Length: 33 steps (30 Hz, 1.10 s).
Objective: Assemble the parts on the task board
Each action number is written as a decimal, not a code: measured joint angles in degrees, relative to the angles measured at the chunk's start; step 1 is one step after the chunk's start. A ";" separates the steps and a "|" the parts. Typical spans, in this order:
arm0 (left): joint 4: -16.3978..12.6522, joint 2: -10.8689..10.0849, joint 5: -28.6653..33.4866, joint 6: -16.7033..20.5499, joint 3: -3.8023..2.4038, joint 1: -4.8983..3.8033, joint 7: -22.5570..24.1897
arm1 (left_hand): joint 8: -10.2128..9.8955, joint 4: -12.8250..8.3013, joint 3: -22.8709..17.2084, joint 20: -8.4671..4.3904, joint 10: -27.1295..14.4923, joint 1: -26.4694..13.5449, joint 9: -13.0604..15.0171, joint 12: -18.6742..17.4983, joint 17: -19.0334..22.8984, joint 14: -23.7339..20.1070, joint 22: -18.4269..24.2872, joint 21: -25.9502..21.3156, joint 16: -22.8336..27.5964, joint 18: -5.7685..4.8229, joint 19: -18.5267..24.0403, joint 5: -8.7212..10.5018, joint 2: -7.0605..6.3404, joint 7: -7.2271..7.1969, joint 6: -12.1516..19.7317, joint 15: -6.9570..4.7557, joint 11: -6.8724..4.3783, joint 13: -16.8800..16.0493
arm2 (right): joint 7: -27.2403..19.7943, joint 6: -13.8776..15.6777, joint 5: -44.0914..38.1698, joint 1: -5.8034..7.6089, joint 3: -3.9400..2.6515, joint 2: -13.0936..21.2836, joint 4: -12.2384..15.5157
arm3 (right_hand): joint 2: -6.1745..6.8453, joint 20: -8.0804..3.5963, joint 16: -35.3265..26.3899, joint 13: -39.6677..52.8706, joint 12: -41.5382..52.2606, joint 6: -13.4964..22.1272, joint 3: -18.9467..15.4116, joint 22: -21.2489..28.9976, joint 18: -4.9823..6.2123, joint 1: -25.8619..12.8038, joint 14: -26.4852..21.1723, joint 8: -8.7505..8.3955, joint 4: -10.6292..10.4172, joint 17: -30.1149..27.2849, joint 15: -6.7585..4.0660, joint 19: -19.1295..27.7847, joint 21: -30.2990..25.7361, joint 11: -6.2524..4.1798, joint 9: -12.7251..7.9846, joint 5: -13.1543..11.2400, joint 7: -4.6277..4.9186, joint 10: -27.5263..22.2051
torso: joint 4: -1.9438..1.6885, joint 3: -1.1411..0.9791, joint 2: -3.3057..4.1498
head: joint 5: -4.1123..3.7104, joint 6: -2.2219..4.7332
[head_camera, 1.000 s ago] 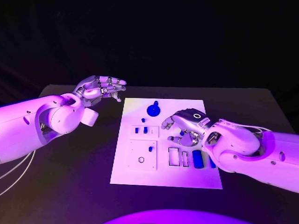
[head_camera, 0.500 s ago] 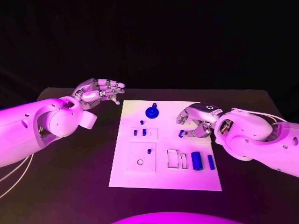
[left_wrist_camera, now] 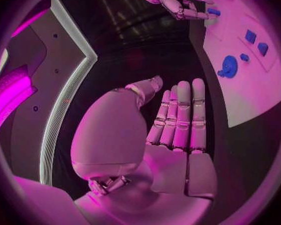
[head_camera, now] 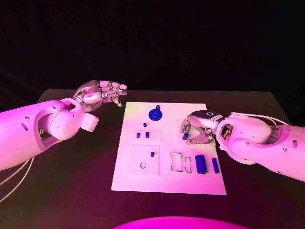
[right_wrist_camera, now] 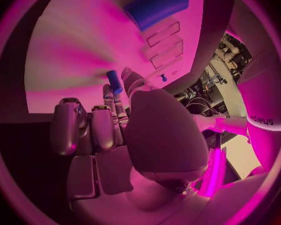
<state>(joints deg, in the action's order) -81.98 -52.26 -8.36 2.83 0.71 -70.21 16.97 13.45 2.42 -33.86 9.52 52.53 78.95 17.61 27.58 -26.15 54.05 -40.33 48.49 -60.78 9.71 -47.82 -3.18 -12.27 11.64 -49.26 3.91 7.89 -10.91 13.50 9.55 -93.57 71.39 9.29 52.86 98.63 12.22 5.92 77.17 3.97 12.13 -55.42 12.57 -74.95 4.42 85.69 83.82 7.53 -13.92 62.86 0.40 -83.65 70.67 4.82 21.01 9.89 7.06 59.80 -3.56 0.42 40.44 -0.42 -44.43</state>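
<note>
White rectangular task board (head_camera: 167, 179) in the middle of the black table (head_camera: 70, 191), right hand (head_camera: 197, 128) over its right side reaching for a small blue peg (head_camera: 185, 136), left hand (head_camera: 101, 91) raised just off the board's far-left corner, fingers loosely curled, holding nothing, blue gear (head_camera: 155, 114) near the far edge, 2 blue cylinders (head_camera: 201, 164) near the right edge

The task board (head_camera: 194, 181) is lying mid-table (head_camera: 70, 200). The left hand (head_camera: 101, 91) is hovering off the board's far left corner, while the right hand (head_camera: 197, 126) is sitting over its right side, reaching for a small part (head_camera: 186, 136).
</note>
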 measured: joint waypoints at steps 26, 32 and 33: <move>0.10 -0.10 0.00 -0.03 0.01 0.00 -0.18 | 0.00 0.03 0.03 0.00 0.00 0.00 -0.01 0.00 -0.01 0.00 0.08 -0.23 0.00 0.00 0.00 0.00 0.00 0.00 0.00 0.00 0.00 0.00 | 0.25 4.20 -0.64 -0.37 0.04 -0.45 -0.24 | -2.67 -1.65 1.16 0.44 -1.95 -7.03 15.38 0.02 -0.92 1.69 0.32 4.06 -0.60 0.80 -1.96 -0.36 5.72 0.40 2.35 -4.76 -0.95 9.63 | 0.07 -0.08 -0.01 | 0.05 -0.04; 0.18 -0.13 0.00 -0.03 0.01 0.00 -0.21 | 0.00 0.03 0.03 0.00 0.00 0.00 -0.01 0.00 -0.01 0.00 0.07 -0.23 0.00 0.01 0.00 0.00 0.00 0.00 0.00 0.00 0.00 0.00 | 0.57 5.53 -1.47 -0.43 0.07 -0.11 0.62 | -2.73 -1.65 1.43 1.00 -3.06 -6.93 16.66 0.02 -0.92 1.62 0.11 5.38 -0.59 0.80 -2.17 -0.36 6.25 0.95 2.35 -4.78 -1.05 10.18 | 0.05 -0.09 -0.01 | 0.03 -0.09; 0.21 -0.13 0.00 -0.03 0.01 0.00 -0.22 | 0.00 0.03 0.03 0.00 0.00 0.00 -0.01 0.00 -0.01 0.00 0.08 -0.23 0.00 0.00 0.00 0.00 0.00 0.00 0.00 0.00 0.00 0.00 | 0.60 5.76 -1.58 -0.43 0.06 0.03 0.89 | -2.74 -1.67 1.43 1.13 -3.29 -6.92 16.72 0.02 -0.92 1.62 0.11 5.59 -0.53 0.80 -2.17 -0.34 6.44 0.95 2.72 -4.71 -1.06 10.19 | 0.05 -0.09 -0.01 | 0.03 -0.09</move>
<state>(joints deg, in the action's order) -81.77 -52.40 -8.36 2.80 0.72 -70.21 16.75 13.45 2.45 -33.83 9.52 52.53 78.95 17.61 27.58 -26.16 54.06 -40.26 48.26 -60.78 9.71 -47.83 -3.18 -12.27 11.64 -49.26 3.90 7.89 -10.91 14.10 15.31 -95.15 70.97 9.35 52.89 99.52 9.48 4.25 78.61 5.09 8.84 -62.34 29.29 -74.93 3.50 87.31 83.93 13.12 -14.45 63.66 -1.76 -83.98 77.10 5.78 23.73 5.18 6.01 69.99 -3.51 0.34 40.44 -0.40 -44.52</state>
